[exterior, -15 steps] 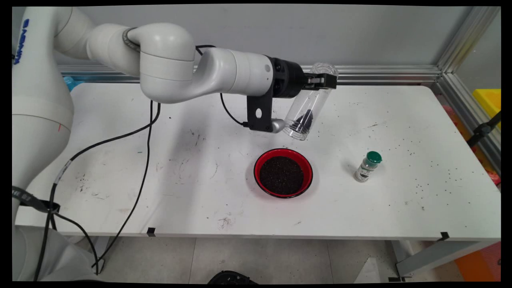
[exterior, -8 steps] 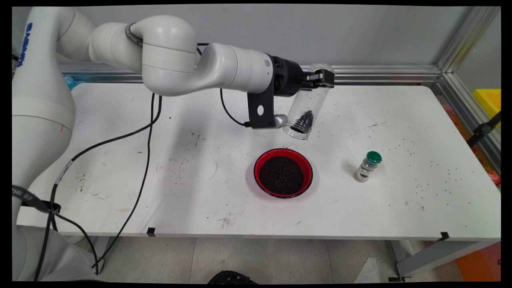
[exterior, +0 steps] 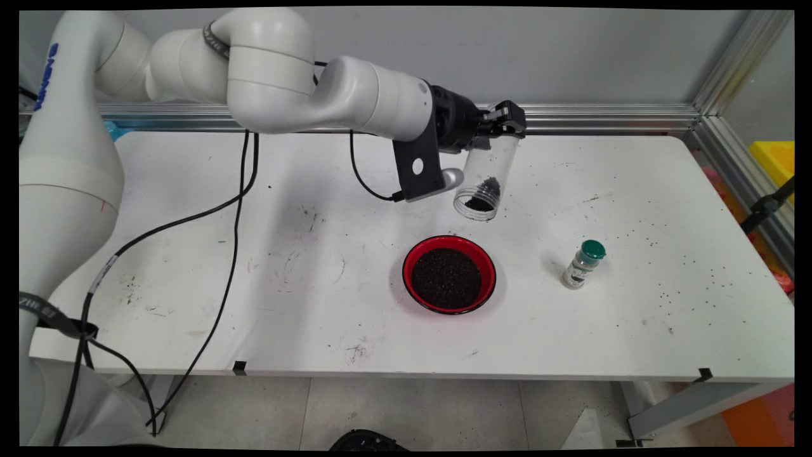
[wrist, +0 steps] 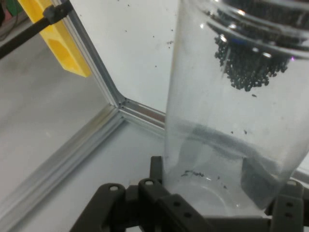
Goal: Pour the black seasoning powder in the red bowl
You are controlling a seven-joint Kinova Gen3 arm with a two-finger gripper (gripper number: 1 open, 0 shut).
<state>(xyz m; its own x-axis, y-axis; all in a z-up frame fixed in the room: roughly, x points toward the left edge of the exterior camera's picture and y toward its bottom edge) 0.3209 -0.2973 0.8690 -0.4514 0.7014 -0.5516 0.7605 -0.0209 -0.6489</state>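
Hanging down from the white arm (exterior: 330, 95) at the left, black cables (exterior: 235, 209) loop over the white worktop (exterior: 190, 254), which carries faint dark smudges. The arm reaches rightward above the far part of the worktop and ends in the black tool (exterior: 504, 124), which is pinching a clear plastic jar (exterior: 485, 174) at its closed base end. The jar is held above the surface and tipped so that its open mouth points down and toward the near side, with a small heap of black granules (exterior: 485, 190) lying inside close to the mouth. From the hand view, the tool (wrist: 212, 203) clasps the jar (wrist: 231, 121) from both sides, and the granules (wrist: 246, 67) sit bunched against the wall near the threaded rim (a few stray grains cling lower down the wall).

Just nearer than the jar's mouth, a red bowl (exterior: 488, 279) stands on the worktop, filled with the same dark granules. Further right, well apart from the bowl, a small spice shaker (exterior: 583, 263) with a green cap stands upright. Scattered black specks (exterior: 685, 260) dot the worktop at the right side, and an aluminium rail (exterior: 602, 117) runs along the far edge.
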